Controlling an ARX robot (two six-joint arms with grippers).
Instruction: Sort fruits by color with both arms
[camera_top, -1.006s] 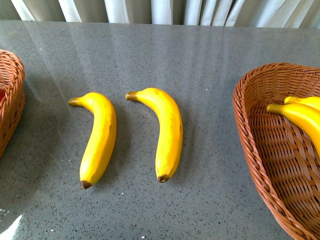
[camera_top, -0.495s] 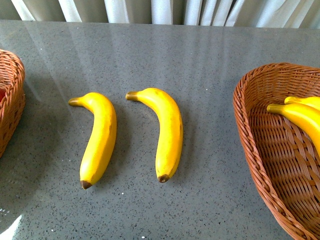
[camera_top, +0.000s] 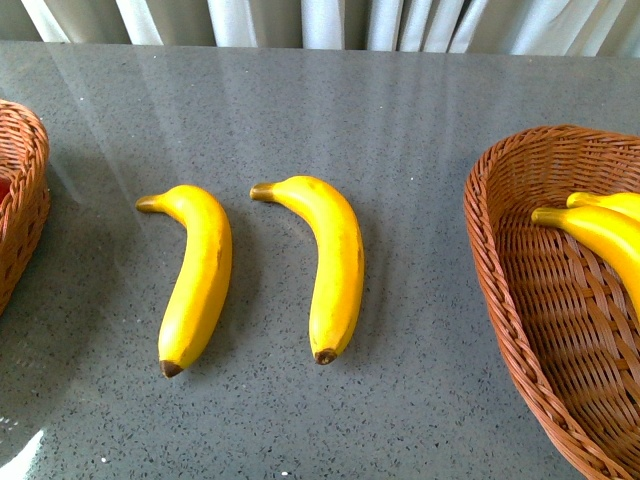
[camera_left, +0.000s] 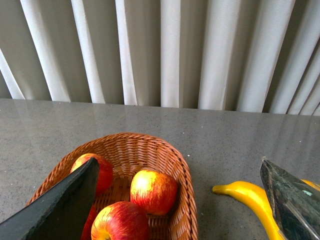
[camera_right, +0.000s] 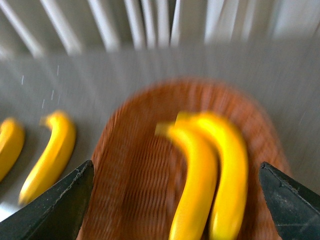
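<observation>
Front view shows two loose bananas lying side by side near the middle of the tabletop (camera_top: 420, 130), the left banana (camera_top: 200, 275) and the right banana (camera_top: 335, 265), apart from each other, stems toward the far edge and brown tips toward the near edge. Both are glossy, curved and smooth yellow. The banana basket (camera_top: 490, 270) at the right edge already holds two bananas (camera_top: 600, 235). The apple basket (camera_top: 25, 200) sits at the left edge with at least four red apples (camera_left: 154, 191) inside.

The left gripper (camera_left: 178, 167) hangs above the apple basket, spread wide and empty. The right gripper (camera_right: 176, 165), in a blurred picture, is likewise spread and empty above the banana basket.

The step in hand is likely fetching the right banana. It is best taken across its thick middle, jaws straddling the width, since the slick curved skin could roll or slip near either end.
</observation>
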